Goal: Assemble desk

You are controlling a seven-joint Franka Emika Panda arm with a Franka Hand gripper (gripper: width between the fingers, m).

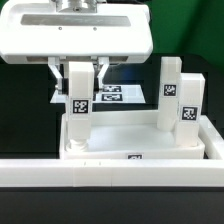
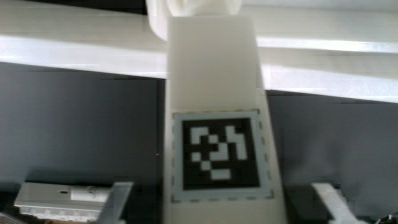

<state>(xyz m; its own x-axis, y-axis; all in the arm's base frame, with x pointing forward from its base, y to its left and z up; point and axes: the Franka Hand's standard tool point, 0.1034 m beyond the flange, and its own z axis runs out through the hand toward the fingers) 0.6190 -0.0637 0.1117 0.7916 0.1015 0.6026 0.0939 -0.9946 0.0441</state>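
While gripper point(image 1: 83, 72) hangs over tabletop point(image 1: 135, 135), fingers point(image 1: 64, 74) sit either side of upright leg point(image 1: 79, 105) at exterior view's left corner, pretty much clamped on it. Wrist view: same leg point(image 2: 214, 110) fills frame, tag facing camera. Two more legs point(image 1: 171, 95) point(image 1: 189, 112) stand upright at right side. Marker board point(image 1: 112, 95) lies behind, low wall point(image 1: 100, 178) near front.

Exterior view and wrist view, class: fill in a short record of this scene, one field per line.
Tabletop: white plastic tray-like tabletop, lying flat by the long white low wall
Legs standing: three white square-section tagged legs; front leg, two at the exterior view's right
Gripper: two-finger gripper, fingers either side of the front leg
Grip: closed on the front leg
Marker board: flat, behind the tabletop
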